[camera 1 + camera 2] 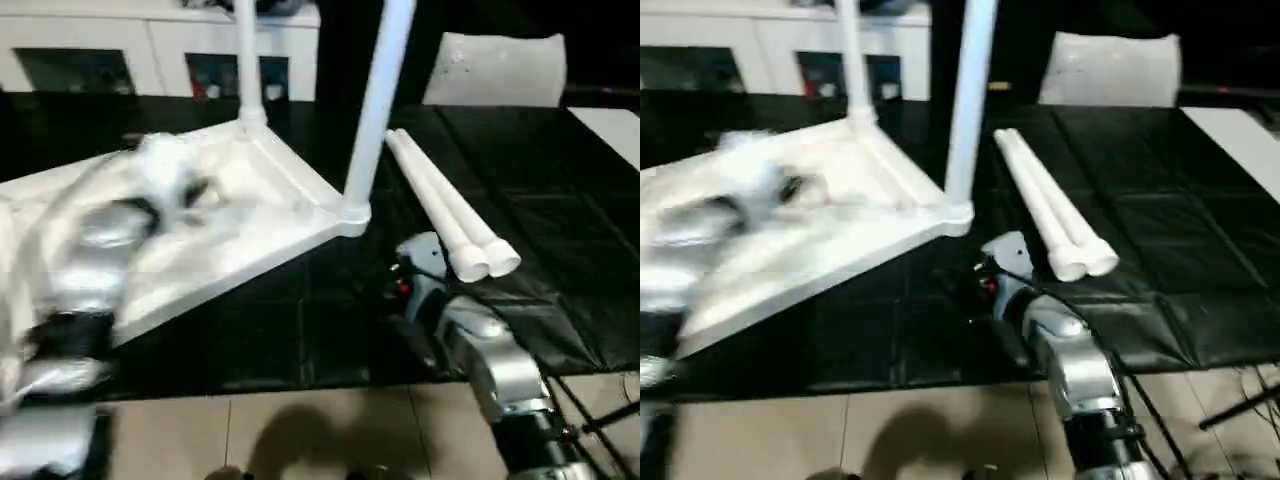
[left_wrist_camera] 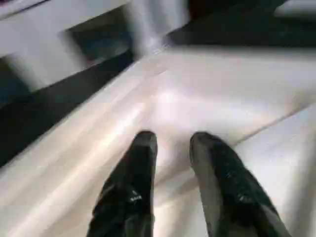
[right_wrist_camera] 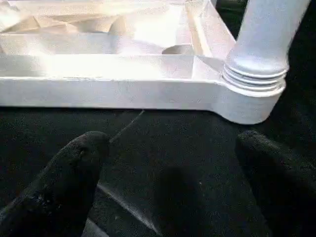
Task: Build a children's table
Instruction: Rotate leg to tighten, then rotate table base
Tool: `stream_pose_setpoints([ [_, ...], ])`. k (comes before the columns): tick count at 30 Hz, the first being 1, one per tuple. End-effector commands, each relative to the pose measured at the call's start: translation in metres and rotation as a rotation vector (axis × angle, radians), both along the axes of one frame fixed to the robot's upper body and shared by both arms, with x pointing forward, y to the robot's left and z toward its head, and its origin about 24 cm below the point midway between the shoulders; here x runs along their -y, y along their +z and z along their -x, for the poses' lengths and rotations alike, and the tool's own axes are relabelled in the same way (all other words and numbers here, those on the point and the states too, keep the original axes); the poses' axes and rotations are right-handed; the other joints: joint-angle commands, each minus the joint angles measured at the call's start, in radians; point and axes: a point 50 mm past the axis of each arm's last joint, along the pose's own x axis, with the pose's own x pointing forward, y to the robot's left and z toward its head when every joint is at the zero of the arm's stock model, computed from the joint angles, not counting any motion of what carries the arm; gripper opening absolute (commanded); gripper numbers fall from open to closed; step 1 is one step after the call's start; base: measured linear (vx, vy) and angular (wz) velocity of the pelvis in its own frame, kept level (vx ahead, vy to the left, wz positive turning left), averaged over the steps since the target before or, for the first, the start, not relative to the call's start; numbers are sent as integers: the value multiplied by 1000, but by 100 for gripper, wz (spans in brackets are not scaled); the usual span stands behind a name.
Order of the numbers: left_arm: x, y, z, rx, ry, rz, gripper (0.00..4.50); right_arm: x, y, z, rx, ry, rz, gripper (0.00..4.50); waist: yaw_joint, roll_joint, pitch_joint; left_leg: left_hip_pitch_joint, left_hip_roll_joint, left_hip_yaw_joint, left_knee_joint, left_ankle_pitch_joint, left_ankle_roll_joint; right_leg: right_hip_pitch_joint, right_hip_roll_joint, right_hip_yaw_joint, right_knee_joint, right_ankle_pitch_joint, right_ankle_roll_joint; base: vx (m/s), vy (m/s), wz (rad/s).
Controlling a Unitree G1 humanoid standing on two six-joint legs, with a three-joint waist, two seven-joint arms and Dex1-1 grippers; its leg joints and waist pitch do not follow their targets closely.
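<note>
With two legs [image 1: 372, 110] standing in the far and right sockets of the upturned tabletop [image 1: 230, 235], the empty right gripper [image 3: 173, 168], jaws wide apart, should next reach for the leg in the right socket; the left gripper [image 2: 173, 163], slightly parted, hovers over the tabletop.

The left gripper [image 2: 170, 148] points forward, its jaws a little apart and holding nothing. The right gripper [image 3: 173, 158] (silver forearm reaching in low) has its jaws spread wide, also empty.
</note>
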Motion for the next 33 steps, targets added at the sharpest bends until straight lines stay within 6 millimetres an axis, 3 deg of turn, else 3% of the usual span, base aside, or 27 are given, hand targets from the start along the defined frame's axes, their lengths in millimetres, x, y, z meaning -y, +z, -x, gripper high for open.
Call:
stream_pose_setpoints([
  [1, -17, 4, 7, -11, 81, -71, 103, -3, 0, -3, -7, -14, 25, 450, -1, 15, -64, 19, 40, -18, -77, -217, -1, 44, -59, 49, -69, -203, -185, 0, 0, 0],
  [2, -28, 3, 12, -30, 125, -99, 90, -5, 0, -5, -13, -19, 30, 450, 0, 18, -62, 18, 40, -20, -77, -217, -3, 44, -60, 49, -68, -207, -184, 0, 0, 0],
  [3, -36, 2, 17, -45, 166, -115, 73, -7, -1, -6, -20, -24, 36, 450, 0, 14, -61, 21, 40, -19, -79, -228, -8, 41, -60, 50, -67, -222, -181, 0, 0, 0],
  [5, -49, -3, 23, -89, 216, -182, 61, -11, -3, -9, -37, -32, 59, 450, 3, 20, -60, 26, 40, -20, -80, -246, -17, 35, -60, 52, -72, -241, -174, 0, 0, 0],
  [9, -62, -11, 31, -165, 257, -277, 18, -16, -5, -13, -45, -40, 89, 450, 5, 23, -61, 25, 37, -22, -83, -254, -33, 36, -59, 53, -70, -213, -169, 0, 0, 0],
  [13, -74, -27, 36, -299, 252, -355, 3, -24, -5, -20, -58, -49, 118, 450, -1, 23, -64, 19, 33, -23, -81, -226, -34, 43, -61, 55, -64, -168, -176, 0, 0, 0],
  [14, -74, -32, 38, -342, 233, -366, 3, -25, -7, -22, -66, -53, 130, 450, 0, 30, -65, 21, 33, -24, -80, -223, -37, 41, -62, 55, -64, -163, -180, 0, 0, 0],
  [15, -74, -36, 39, -374, 217, -368, 3, -26, -9, -23, -72, -55, 140, 450, -1, 27, -65, 20, 32, -22, -80, -221, -37, 42, -61, 55, -64, -152, -186, 0, 0, 0],
  [16, -74, -39, 40, -402, 202, -370, 3, -27, -10, -23, -74, -57, 150, 450, -1, 33, -65, 23, 33, -22, -80, -225, -42, 40, -61, 54, -64, -146, -192, 0, 0, 0],
  [20, -63, -43, 44, -501, 111, -331, 3, -28, -15, -28, -90, -71, 177, 450, -1, 35, -67, 23, 35, -22, -79, -216, -50, 44, -64, 54, -58, -104, -219, 0, 0, 0],
  [24, -35, -42, 49, -583, -114, -197, 3, -30, -17, -32, -96, -81, 184, 450, 1, 32, -65, 23, 35, -20, -79, -211, -49, 46, -65, 54, -57, -100, -240, 0, 0, 0],
  [28, -17, -42, 53, -628, -258, -125, 3, -32, -18, -33, -99, -75, 183, 450, 1, 34, -63, 23, 36, -20, -81, -235, -53, 46, -64, 55, -58, -129, -230, 0, 0, 0],
  [31, 6, -45, 67, -709, -486, -41, 3, -33, -21, -34, -102, -66, 189, 450, 1, 36, -63, 27, 36, -20, -82, -249, -59, 44, -64, 55, -60, -142, -231, 0, 0, 0],
  [33, 16, -45, 74, -745, -574, -6, 3, -33, -21, -34, -102, -63, 190, 450, -2, 39, -61, 22, 33, -20, -83, -247, -60, 47, -62, 55, -58, -135, -230, 0, 0, 0],
])
